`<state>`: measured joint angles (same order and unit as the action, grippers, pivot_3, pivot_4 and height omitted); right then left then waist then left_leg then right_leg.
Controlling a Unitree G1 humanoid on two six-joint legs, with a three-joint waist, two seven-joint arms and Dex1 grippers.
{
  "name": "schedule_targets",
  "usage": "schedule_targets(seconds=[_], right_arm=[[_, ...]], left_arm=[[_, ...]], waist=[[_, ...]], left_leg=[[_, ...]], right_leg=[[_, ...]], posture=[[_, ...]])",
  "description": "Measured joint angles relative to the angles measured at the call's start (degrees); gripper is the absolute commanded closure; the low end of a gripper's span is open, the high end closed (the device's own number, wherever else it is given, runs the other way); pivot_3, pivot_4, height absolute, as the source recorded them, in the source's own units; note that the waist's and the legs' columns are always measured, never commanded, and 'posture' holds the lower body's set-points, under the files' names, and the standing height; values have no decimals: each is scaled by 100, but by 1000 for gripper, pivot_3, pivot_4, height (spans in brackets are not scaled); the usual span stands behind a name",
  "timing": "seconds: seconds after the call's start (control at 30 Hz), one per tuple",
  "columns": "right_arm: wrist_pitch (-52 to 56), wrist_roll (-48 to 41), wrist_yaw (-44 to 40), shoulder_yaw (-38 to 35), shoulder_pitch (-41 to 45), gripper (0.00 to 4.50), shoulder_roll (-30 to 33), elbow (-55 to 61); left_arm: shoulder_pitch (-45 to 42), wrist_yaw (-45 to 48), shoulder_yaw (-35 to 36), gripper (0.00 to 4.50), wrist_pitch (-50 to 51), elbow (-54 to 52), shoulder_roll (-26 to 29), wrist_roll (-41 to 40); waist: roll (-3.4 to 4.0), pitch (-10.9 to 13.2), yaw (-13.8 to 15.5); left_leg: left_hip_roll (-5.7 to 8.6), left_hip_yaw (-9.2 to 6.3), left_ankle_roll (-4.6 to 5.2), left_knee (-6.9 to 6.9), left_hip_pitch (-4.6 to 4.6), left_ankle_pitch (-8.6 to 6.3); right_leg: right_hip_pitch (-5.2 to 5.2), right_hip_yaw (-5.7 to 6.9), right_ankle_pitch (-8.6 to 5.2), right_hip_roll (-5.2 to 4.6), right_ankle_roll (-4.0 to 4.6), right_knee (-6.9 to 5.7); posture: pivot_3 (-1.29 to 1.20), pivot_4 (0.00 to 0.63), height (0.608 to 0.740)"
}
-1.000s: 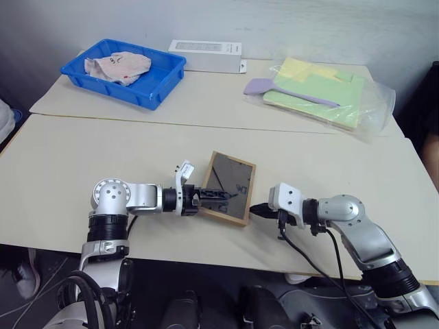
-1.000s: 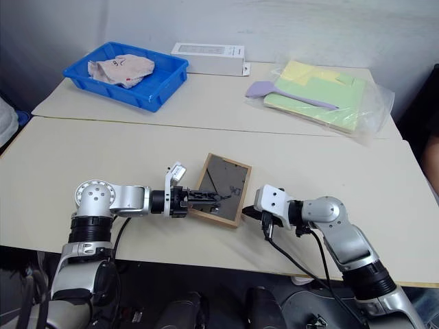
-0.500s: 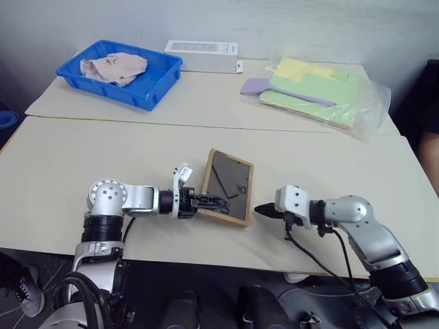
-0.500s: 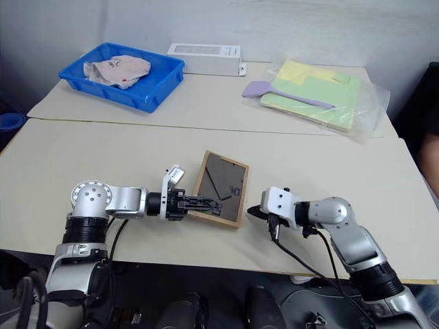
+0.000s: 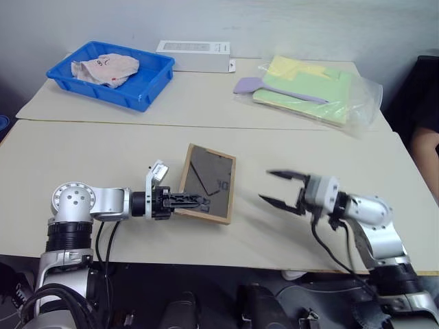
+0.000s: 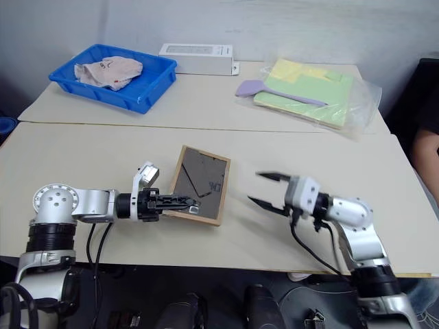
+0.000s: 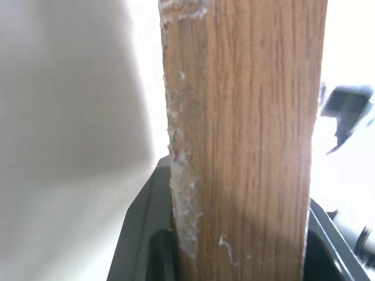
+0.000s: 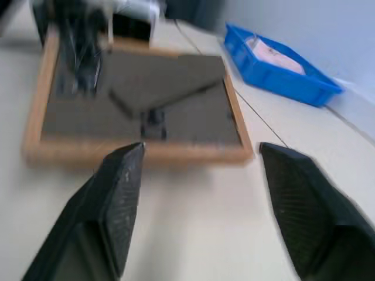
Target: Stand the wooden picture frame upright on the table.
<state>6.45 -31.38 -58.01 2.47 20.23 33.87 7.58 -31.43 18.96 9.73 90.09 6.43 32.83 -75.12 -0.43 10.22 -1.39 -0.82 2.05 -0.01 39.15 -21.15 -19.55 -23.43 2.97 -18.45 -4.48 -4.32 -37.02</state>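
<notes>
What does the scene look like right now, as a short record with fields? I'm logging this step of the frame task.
frame: wooden picture frame, dark back up, tilted, not yet standing
left gripper: left gripper shut on the frame's near edge
right gripper: right gripper open, apart from the frame, pointing at it
surface: table
far side: blue tray with cloth, white box, bagged green sheets

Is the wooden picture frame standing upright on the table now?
No. The wooden picture frame leans tilted, dark back showing, its near edge gripped by the left tool above the table.
</notes>
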Motion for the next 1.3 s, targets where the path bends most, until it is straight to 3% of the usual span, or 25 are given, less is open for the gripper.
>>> schedule_targets(seconds=[0.2, 0.5, 0.73, 1.07, 1.3], right_arm=[[2384, -547, 296, 459, 530, 347, 117, 316], [3121, -249, 609, 995, 1113, 347, -648, 110], [3531, -282, 697, 962, 1373, 347, -993, 68], [2559, -245, -657, 881, 856, 347, -388, 580], [903, 417, -1028, 729, 569, 347, -263, 351]], left_arm=[[453, 823, -439, 3287, -770, -556, 172, 856], [452, 1363, -693, 3287, -1084, -814, 149, 1358], [456, 1620, -731, 3287, -1154, -815, 143, 1579], [246, 1545, -591, 3287, -547, -587, -286, 1552], [-64, 1370, -72, 3287, 52, -295, -608, 1378]], waist=[[-1, 0, 25], [-1, 0, 3], [-1, 0, -2], [-4, 2, 34], [-5, 3, -6]], left_leg=[[4, 2, 3, 0, -7, 0], [5, 4, 6, -6, -11, -1], [5, 3, 9, -6, -13, -2], [8, 5, 20, -5, -16, -9], [7, 6, 17, -5, -14, -7]], right_leg=[[-2, -2, 0, -2, 1, 7], [-8, -3, 0, -2, 1, -3], [-9, -3, 0, -2, 1, -10], [-7, -3, 1, -2, -2, -7], [-8, -2, 1, 1, -2, -8]], posture=[[0, 150, 740], [0, 150, 740], [0, 150, 740], [0, 150, 740], [0, 150, 740]])
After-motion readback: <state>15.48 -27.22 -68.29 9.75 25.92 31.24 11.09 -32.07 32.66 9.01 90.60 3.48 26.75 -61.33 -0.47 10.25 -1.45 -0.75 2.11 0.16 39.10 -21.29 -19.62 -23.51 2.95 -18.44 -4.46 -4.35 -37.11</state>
